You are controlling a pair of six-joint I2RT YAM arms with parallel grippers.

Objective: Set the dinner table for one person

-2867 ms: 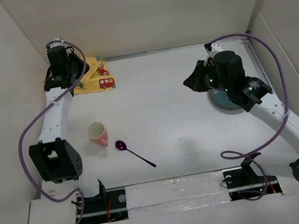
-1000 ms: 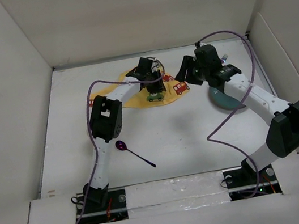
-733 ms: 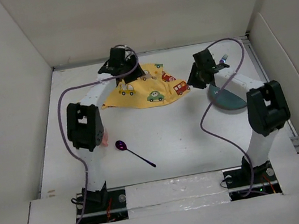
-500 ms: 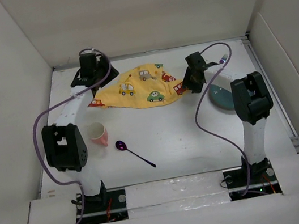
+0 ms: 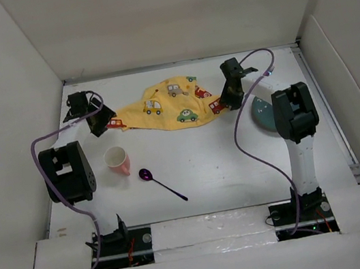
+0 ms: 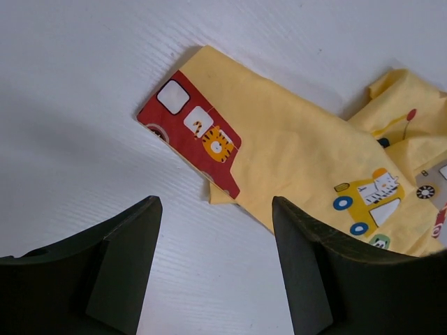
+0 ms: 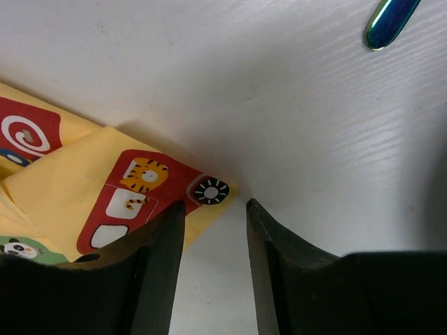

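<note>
A yellow placemat (image 5: 171,105) printed with small cars lies rumpled at the back of the white dinner table (image 5: 212,163). My left gripper (image 5: 97,117) hangs just off its left corner, jaws open. In the left wrist view that gripper (image 6: 215,206) holds nothing, and the placemat (image 6: 300,153) lies ahead of the tips. My right gripper (image 5: 229,95) is at the right corner, open. In the right wrist view the placemat's corner (image 7: 140,188) lies just ahead of the gripper (image 7: 213,209), reaching under its left finger (image 7: 157,265).
A pink cup (image 5: 116,160) stands at the left and a purple spoon (image 5: 160,182) lies near the middle. A teal plate (image 5: 263,117) sits partly behind the right arm. A shiny blue utensil handle (image 7: 387,21) lies beyond the right gripper. White walls stand close all round.
The left gripper came down beside the placemat's left corner and opened partway. The right gripper stayed at the right corner, its jaws narrowing. The placemat now lies spread wider.
</note>
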